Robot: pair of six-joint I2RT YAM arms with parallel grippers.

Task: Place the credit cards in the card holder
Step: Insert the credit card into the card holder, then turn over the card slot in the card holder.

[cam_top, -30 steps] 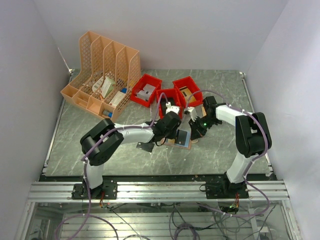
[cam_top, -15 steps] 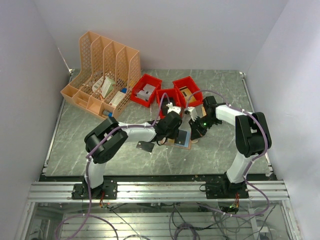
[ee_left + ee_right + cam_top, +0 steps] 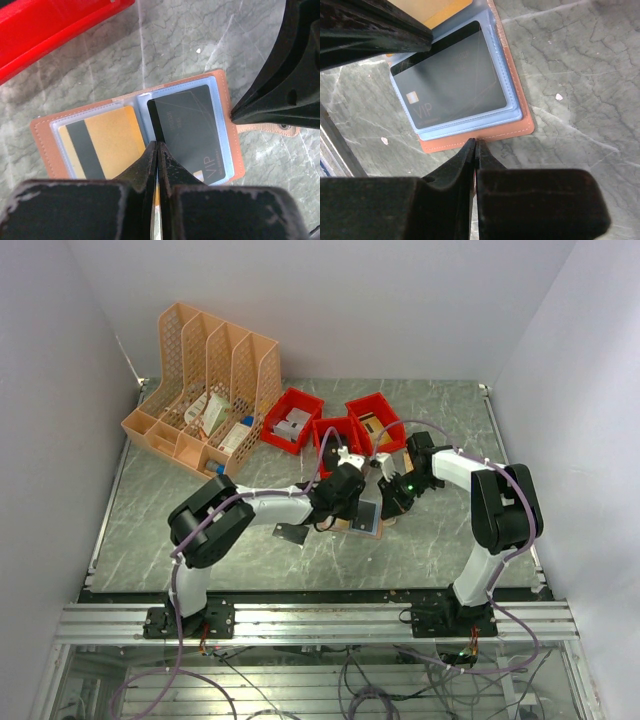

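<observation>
Lying open on the table [image 3: 150, 530], right of the file rack [image 3: 215, 350] and just before the red bins [image 3: 375, 398], the card holder [image 3: 45, 131] sleeves a gold card [image 3: 112, 142] and a black card [image 3: 192, 132]. The left gripper [image 3: 157, 146], fingers together, touches the black card's edge. The right gripper [image 3: 475, 144], likewise closed, touches the holder's outer edge.

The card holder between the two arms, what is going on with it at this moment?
The card holder lies open on the table. The left hand, fingers shut, has its tips at the inner edge of the black card, which sits in one clear sleeve. A yellow card is in the other sleeve. The right hand, also shut, has its tips at the holder's outer edge, seemingly to steady it.
</observation>
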